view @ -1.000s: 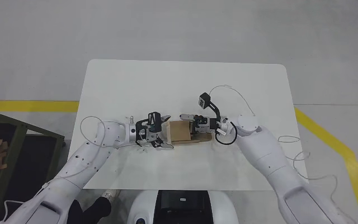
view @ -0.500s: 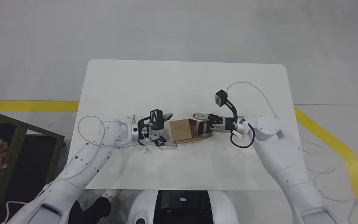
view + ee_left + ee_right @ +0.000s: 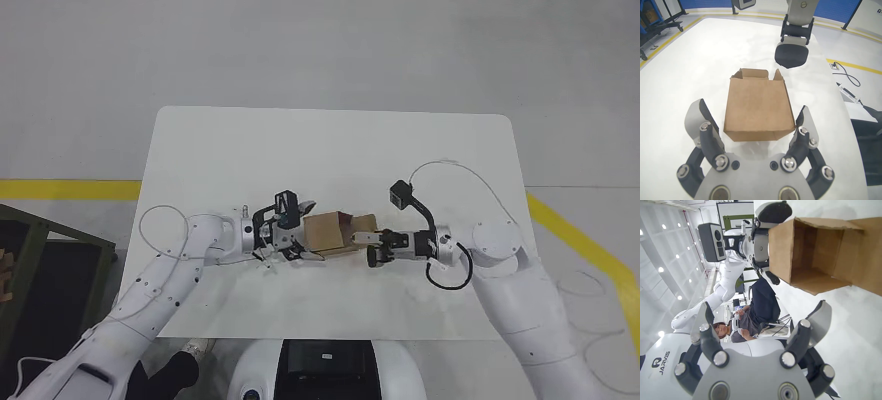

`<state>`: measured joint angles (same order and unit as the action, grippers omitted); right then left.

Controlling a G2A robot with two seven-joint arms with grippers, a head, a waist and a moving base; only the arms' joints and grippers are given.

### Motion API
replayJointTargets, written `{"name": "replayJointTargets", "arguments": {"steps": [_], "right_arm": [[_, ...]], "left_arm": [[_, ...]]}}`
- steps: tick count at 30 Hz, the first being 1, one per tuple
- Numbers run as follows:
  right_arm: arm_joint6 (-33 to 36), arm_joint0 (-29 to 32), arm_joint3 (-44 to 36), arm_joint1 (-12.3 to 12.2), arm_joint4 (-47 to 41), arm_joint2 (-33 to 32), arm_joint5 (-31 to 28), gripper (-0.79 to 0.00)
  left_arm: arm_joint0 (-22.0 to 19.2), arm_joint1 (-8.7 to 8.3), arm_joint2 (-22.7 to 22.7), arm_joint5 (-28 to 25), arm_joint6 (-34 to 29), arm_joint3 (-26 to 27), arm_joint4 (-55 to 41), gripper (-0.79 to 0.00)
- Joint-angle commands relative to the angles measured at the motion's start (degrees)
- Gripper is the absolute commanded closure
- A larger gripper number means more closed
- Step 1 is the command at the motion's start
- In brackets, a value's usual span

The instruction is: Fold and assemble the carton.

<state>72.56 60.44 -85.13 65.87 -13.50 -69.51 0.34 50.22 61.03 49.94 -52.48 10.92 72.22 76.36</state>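
The brown carton lies on its side at the middle of the white table, set up as a square tube. In the left wrist view the carton has its near end between my left gripper's open fingers; one fingertip is at the carton's corner, the other stands apart. In the top view the left gripper is at the carton's left end. My right gripper is open just off the right end, empty. The right wrist view looks into the carton's open end, past the right gripper.
A short flap sticks out at the carton's far end, and the right gripper's black pad hangs just beyond it. A thin cable loops over the table by the right arm. Bare table lies behind the carton.
The right gripper has drawn back off the carton, to the right and toward the table's front edge. The left gripper has edged right, up to the carton's left end.
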Motion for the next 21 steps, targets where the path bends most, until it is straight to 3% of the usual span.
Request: {"name": "replayJointTargets", "arguments": {"steps": [1,21], "right_arm": [[-0.3,-0.2,0.4,0.1,-0.4,0.7,0.0,-0.785],[-1.9,-7.3,8.8,1.9,-2.6,9.1,-11.2,-0.785]], "left_arm": [[0.0,0.12,0.0,0.5,-0.8,-0.1,-0.5,-0.785],[-1.4,1.00,-1.3,-2.0,-1.5,-1.6,1.7,-0.785]]}}
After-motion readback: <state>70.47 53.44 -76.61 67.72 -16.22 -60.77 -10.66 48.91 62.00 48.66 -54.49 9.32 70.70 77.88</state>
